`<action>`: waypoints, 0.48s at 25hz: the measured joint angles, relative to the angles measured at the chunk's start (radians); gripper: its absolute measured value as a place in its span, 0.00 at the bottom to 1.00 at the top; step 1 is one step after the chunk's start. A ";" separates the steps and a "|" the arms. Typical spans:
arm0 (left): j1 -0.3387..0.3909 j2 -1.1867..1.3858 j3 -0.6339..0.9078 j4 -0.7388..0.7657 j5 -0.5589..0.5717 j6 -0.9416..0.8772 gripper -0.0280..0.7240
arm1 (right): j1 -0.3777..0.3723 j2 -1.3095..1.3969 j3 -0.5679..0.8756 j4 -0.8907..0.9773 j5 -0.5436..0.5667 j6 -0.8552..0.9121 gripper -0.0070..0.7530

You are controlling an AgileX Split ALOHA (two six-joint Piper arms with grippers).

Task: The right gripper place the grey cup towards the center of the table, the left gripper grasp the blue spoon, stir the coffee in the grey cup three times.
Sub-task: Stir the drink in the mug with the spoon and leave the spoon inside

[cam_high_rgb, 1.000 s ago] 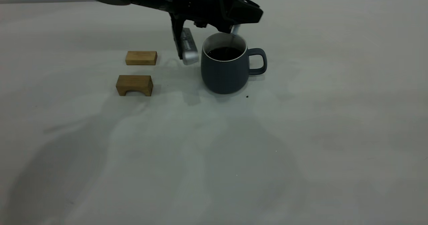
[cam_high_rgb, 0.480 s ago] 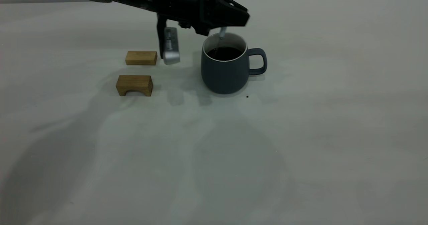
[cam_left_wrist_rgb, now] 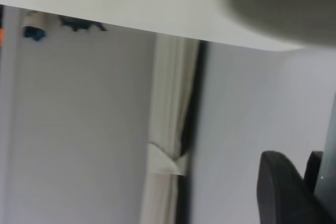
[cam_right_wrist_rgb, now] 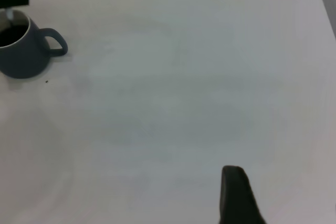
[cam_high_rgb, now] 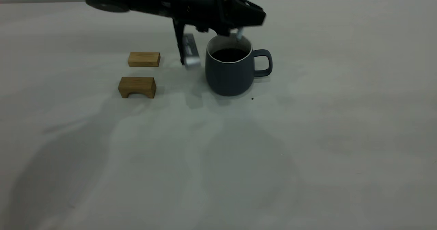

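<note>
1. The left gripper (cam_high_rgb: pixel 240 28) has swung back over the cup (cam_high_rgb: pixel 229 71): half a second ago it stood over the rim's side toward the blocks, and now it hangs over the far, handle-side rim.
2. It pinches the spoon (cam_high_rgb: pixel 239 34), of which only a short pale stub shows beneath the fingers; the bowel end is hidden in the coffee.
3. That back-and-forth reads as stirring under way; how many of the three turns are done I cannot tell.
4. The coffee (cam_high_rgb: pixel 229 54) sits dark below the rim, with one dark speck on the table (cam_high_rgb: pixel 307 148) just before the cup.
5. Two wooden blocks (cam_high_rgb: pixel 140 73) lie well apart from the cup, away from its handle.
6. The right gripper (cam_right_wrist_rgb: pixel 237 195) idles far from the cup; its fingers are open.
7. The left wrist view shows a pale wall and a curtain (cam_left_wrist_rgb: pixel 168 129).
</note>
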 joint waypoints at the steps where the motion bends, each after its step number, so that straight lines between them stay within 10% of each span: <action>1: -0.003 0.001 0.000 0.014 0.012 0.000 0.22 | 0.000 0.000 0.000 0.000 0.000 0.000 0.64; 12: 0.064 0.001 0.000 0.129 0.096 -0.001 0.22 | 0.000 0.000 0.000 0.000 0.000 0.000 0.64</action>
